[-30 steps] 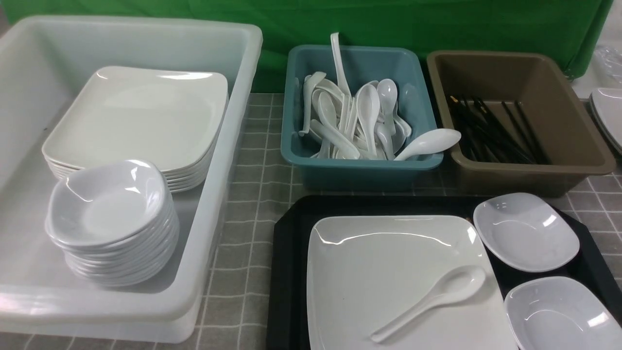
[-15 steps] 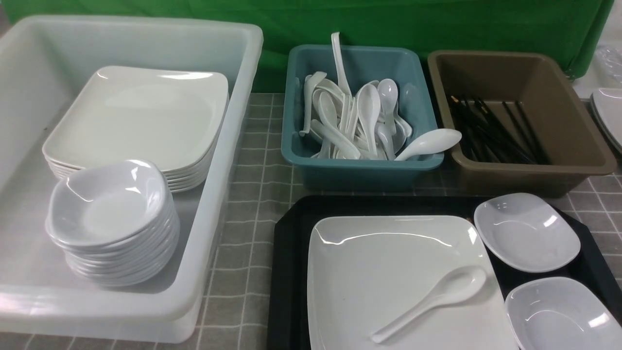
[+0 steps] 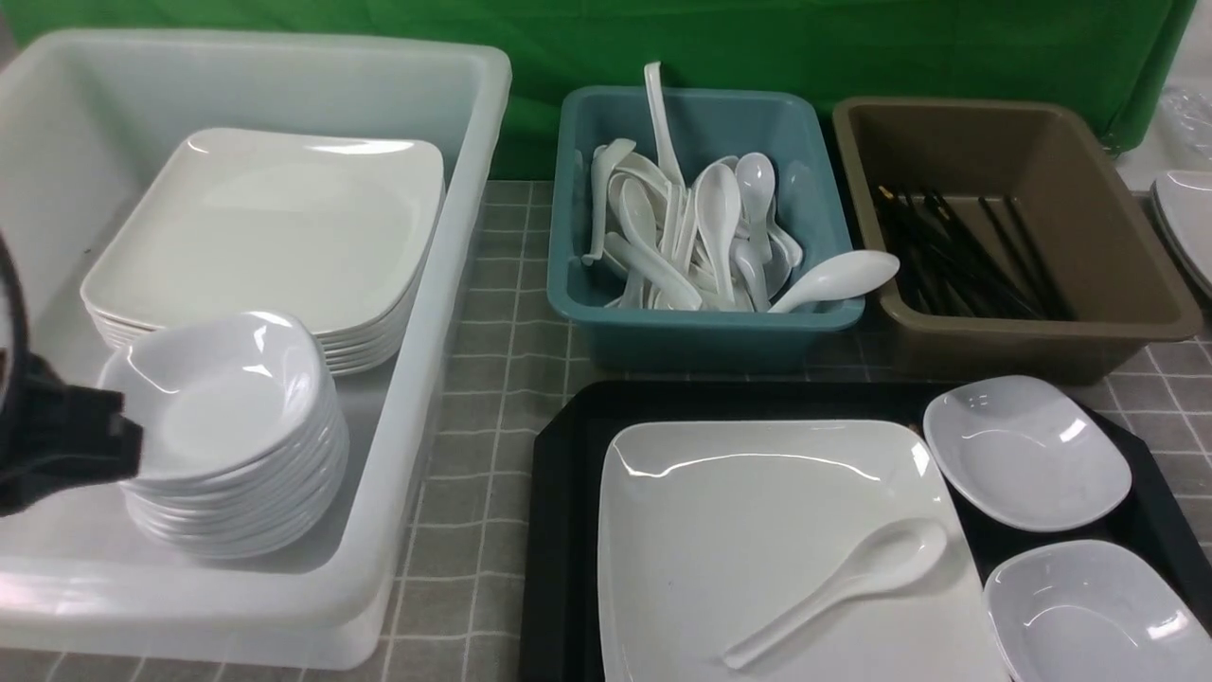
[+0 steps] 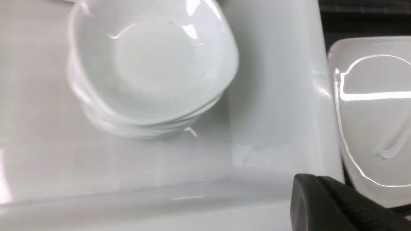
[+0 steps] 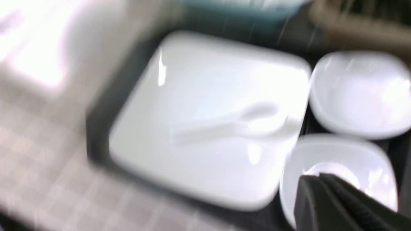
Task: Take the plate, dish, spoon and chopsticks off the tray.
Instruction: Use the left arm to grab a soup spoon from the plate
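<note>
1. At the far left, our left gripper (image 3: 71,440) hangs low over the white tub (image 3: 407,398), in front of the stacked small dishes (image 3: 227,393). It is clenched, with nothing in it.
2. The teal tub (image 3: 701,327) stands mid-worktop (image 3: 502,313).
3. On the tray (image 3: 559,530) the plate (image 3: 757,511) lies flat, and the spoon (image 3: 843,583) rests on it.
4. The chopsticks (image 3: 956,251) lie in the brown tub (image 3: 1117,246), behind the tray.
5. The far dish (image 3: 1027,450) and the near dish (image 3: 1089,611) sit on the tray's right side.
6. Our right gripper (image 5: 334,205) shows only in its blurred wrist view, above the near dish. It is shut.
</note>
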{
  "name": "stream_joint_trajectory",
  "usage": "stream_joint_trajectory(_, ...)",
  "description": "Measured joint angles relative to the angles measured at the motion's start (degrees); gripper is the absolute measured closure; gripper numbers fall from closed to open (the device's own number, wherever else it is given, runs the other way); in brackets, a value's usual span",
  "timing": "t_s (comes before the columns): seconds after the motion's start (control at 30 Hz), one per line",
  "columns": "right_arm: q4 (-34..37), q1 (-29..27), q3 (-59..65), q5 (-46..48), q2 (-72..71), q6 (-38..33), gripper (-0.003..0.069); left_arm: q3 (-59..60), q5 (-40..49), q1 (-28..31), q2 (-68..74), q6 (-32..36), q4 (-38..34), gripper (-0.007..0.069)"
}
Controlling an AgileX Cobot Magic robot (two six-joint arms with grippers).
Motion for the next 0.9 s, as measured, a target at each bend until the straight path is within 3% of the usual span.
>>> stream_joint_trajectory(0.13,-1.16,5.01,-1.49,3.36,3.56,0.1,0.0634,-1.23,-2.25,-2.21,2.79,5.92,-7.26,0.0624)
stream_joint_trajectory(0.23,-2.84,6.73,-1.81,3.8,4.27,3.18,0.0634,-4.39,-5.07,-9.26,8.62,7.31,-9.17,0.0624)
stream_joint_trajectory(0.37,-7.19,7.03,-1.86,6.67,4.4,8.03,0.0635,-9.55,-5.49,-26.96,21.43,2.7,-2.22,0.0624)
stream_joint_trajectory(0.4,-7.4,7.03,-1.86,6.97,4.4,8.03,0.0635,-9.74,-5.49,-27.75,21.96,2.33,-1.65,0.0624)
stream_joint_trajectory(0.53,-8.93,7.03,-0.64,7.65,3.59,10.16,0.0635,-16.25,-7.45,-41.88,33.65,-0.92,8.51,0.0624)
stream_joint_trajectory(0.67,-9.6,7.03,2.3,7.65,2.2,11.77,0.0635,-24.1,-7.51,-47.27,43.04,-0.7,9.92,0.0624)
stream_joint_trajectory(0.8,-10.54,7.03,4.76,7.65,1.0,13.23,0.0635,-29.35,-8.49,-49.93,50.78,4.68,9.98,0.061)
stream_joint_trajectory(0.9,-11.08,7.03,5.99,7.65,0.2,14.5,0.0635,-31.22,-9.52,-50.49,55.83,5.63,9.92,0.0562)
